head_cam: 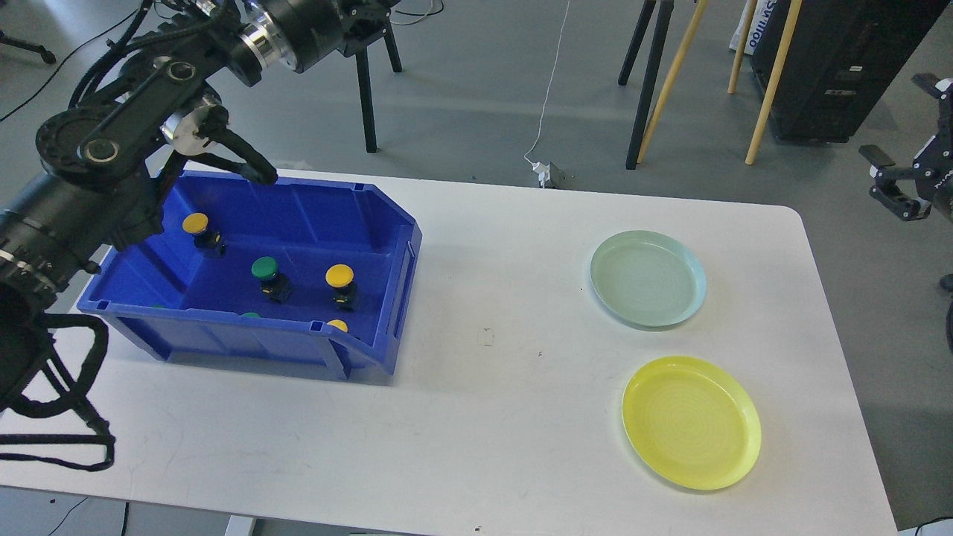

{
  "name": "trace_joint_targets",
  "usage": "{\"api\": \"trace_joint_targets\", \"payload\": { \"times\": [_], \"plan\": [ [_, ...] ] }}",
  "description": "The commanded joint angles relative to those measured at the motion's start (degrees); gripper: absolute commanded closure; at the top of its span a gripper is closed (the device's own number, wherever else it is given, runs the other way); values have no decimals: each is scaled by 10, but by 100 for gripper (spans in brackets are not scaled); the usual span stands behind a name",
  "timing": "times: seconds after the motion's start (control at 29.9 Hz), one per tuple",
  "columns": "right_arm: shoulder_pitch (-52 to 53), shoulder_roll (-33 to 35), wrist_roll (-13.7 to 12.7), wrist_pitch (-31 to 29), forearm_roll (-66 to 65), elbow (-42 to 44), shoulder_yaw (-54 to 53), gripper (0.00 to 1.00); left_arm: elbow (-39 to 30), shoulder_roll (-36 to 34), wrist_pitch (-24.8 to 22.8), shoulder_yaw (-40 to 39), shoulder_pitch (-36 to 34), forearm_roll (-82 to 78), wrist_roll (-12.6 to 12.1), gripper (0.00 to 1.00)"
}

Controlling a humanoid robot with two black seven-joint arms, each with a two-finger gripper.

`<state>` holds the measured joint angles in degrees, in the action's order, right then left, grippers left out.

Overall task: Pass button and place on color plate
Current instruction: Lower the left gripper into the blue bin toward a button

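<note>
The nearest yellow button (196,224) sits in the bin (387,246) below my left arm (249,164), whose claw is spread and empty.

Grey floor (476,89) beyond a white tabletop (484,417). Far right: black cabinet (834,67), with pale wooden legs (674,74) and black stand legs (648,82) to its left. White cable (551,82) runs down to a plug block (547,175) at the tabletop's far edge. Even, diffuse light.
</note>
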<state>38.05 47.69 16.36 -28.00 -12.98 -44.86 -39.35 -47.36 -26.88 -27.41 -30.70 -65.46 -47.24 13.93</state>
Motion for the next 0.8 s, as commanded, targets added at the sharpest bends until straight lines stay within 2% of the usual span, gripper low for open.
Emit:
{"api": "trace_joint_targets", "payload": {
  "times": [0.0,0.13,0.23,0.3,0.33,0.4,0.43,0.47,0.54,0.6,0.7,0.77],
  "plan": [
    [4,3,1,0,-13,1,13,1,-93,-107,-6,76,-12,-53,-5,2],
    [4,7,1,0,-21,5,14,1,-161,-194,-6,114,-16,-157,-6,2],
    [1,7,3,0,-21,5,15,1,-173,-225,-6,115,-10,-204,-3,2],
    [-3,8,3,0,-21,5,15,1,-173,-233,-6,118,-7,-211,7,1],
    [-4,12,3,0,-21,4,15,1,-172,-233,-6,119,-6,-224,20,1],
    [-4,19,3,0,-21,0,15,2,-167,-233,-6,133,1,-277,76,0],
    [-4,20,3,0,-21,0,15,2,-168,-228,-6,146,2,-302,93,0],
    [-4,21,3,0,-21,-1,15,2,-174,-229,-6,162,4,-325,90,0],
    [-4,21,3,0,-21,-1,16,2,-174,-230,-6,185,6,-355,55,0],
    [-3,22,3,0,-21,-1,16,2,-169,-230,-6,202,8,-365,37,0],
    [-1,22,3,0,-21,-1,16,2,-151,-226,-6,222,9,-391,37,0],
    [1,23,3,0,-22,-1,16,2,-109,-216,-6,224,9,-429,37,0]
  ]
}}
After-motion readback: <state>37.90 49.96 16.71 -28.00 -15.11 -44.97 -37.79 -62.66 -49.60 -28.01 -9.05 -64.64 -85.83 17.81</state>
